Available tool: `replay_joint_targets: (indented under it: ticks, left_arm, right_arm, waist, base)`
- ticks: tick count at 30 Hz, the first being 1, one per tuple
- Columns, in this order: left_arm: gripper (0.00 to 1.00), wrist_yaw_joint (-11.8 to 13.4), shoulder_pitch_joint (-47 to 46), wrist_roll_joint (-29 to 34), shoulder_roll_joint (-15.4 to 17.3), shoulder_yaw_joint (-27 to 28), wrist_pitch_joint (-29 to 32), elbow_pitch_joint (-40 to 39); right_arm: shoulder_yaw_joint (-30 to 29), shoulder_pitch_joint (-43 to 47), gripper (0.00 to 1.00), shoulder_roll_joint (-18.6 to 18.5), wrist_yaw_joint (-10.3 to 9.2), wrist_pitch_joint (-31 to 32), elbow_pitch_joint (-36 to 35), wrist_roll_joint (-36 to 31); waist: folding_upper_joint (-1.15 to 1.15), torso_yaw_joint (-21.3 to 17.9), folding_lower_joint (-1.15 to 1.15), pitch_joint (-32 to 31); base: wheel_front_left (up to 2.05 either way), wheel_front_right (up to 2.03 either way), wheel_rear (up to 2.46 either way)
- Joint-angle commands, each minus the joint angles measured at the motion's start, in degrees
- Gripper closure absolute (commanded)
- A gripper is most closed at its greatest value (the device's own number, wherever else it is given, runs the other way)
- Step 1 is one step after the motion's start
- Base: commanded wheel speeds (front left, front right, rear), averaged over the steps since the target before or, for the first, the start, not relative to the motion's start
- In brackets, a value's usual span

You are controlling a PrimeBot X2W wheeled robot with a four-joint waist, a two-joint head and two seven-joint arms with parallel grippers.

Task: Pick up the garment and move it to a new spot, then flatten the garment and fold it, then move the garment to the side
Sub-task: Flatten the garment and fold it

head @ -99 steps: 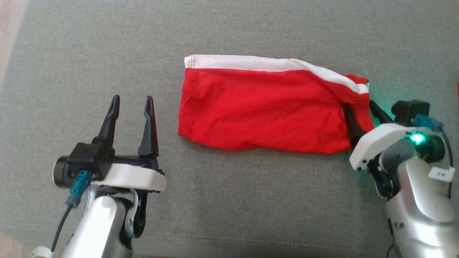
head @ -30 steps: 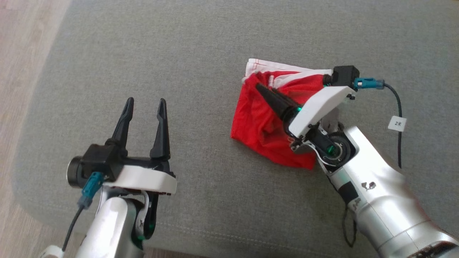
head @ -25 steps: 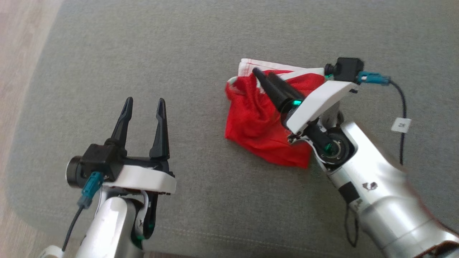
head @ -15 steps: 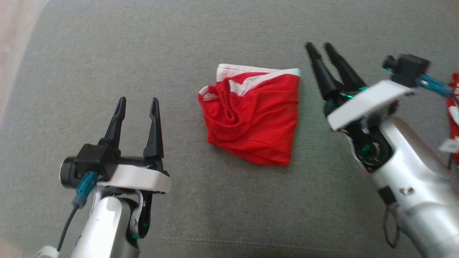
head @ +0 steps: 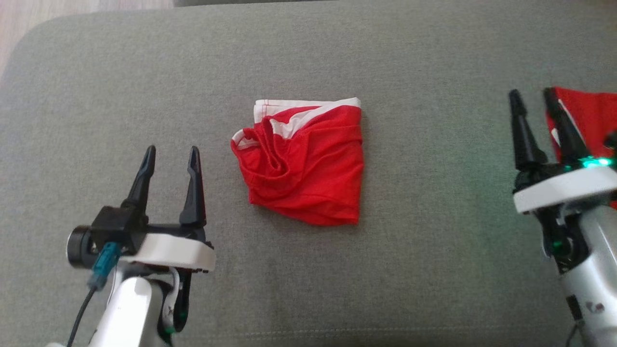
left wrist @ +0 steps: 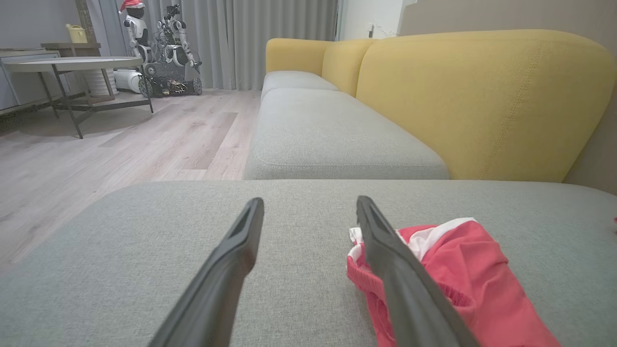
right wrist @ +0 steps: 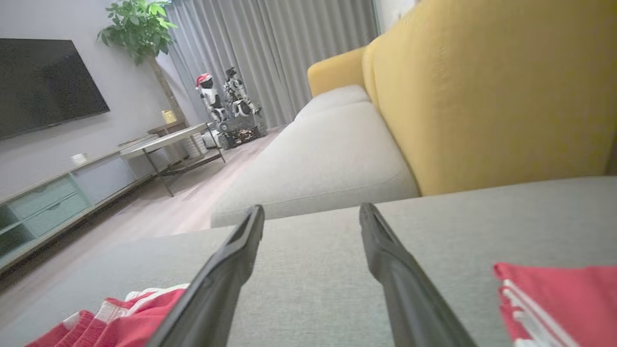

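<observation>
Lying folded, the garment (head: 308, 178) has grey cushion (head: 434, 270) around all its edges.

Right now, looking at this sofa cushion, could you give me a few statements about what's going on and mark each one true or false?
1. The red garment lies on the grey cushion, and nothing is touching it. True.
2. The right end effector is clamped on that garment. False: it is open and stands apart from it, on the robot's right.
3. The left end effector is open and holds nothing. True.
4. The garment is spread flat in a single layer. False: it is folded over and bunched on its left side.
5. A second red cloth lies by the right end effector. True.
</observation>
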Motion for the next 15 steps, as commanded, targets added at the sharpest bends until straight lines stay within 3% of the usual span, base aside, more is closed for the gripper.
replay_joint_targets:
  ticks: [1,8,15]
  left_arm:
    - [0.00,0.4,-1.2,0.1,1.4,2.3,-0.3,-1.9]
    - [0.00,1.0,-0.4,-0.1,2.0,2.5,0.2,-2.6]
    - [0.00,1.2,-0.1,-0.4,2.3,2.4,0.3,-2.6]
  right_arm:
    - [-1.0,1.0,0.00,0.3,-0.05,-0.2,-3.1,-2.2]
    - [-9.9,8.7,0.00,5.8,-0.05,4.8,-13.9,-15.7]
    - [-14.1,14.1,0.00,10.3,-0.05,9.8,-22.1,-21.1]
  waist:
    - [0.00,-0.3,0.00,-0.3]
    - [0.00,-0.5,0.00,-0.6]
    - [0.00,-0.4,0.00,-0.4]
  base:
    - [0.00,0.00,0.00]
    - [0.00,0.00,0.00]
    - [0.00,0.00,0.00]
